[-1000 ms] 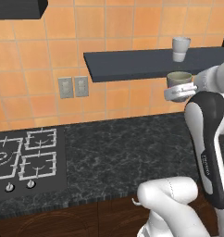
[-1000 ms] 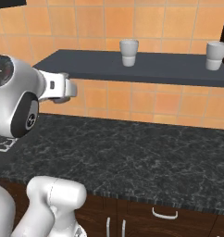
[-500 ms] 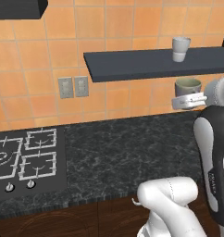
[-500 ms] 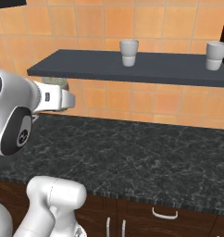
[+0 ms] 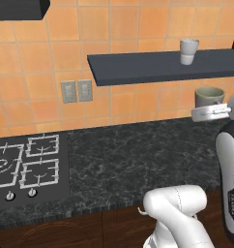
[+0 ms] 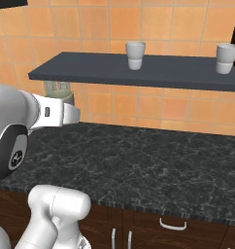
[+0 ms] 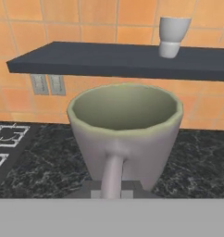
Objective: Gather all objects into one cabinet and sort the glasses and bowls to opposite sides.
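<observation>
I have grey-green ceramic mug point(image 7: 125, 134) clamped in two-finger gripper point(image 7: 111, 189), upright, handle toward camera, held above black speckled stone counter point(image 5: 138, 160), below dark grey slab shelf point(image 5: 157, 68). Whitish-grey cup point(image 6: 135, 55) stands on shelf; second whitish cup point(image 6: 226, 58) further right.

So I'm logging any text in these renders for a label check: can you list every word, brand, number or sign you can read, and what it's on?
No text here is readable.
Robot arm: a small dark vertical marking on its side in the left base view, too small and blurred to read.
Grey-green mug, pale cups, shelf, wall outlets: no lettering visible.
</observation>
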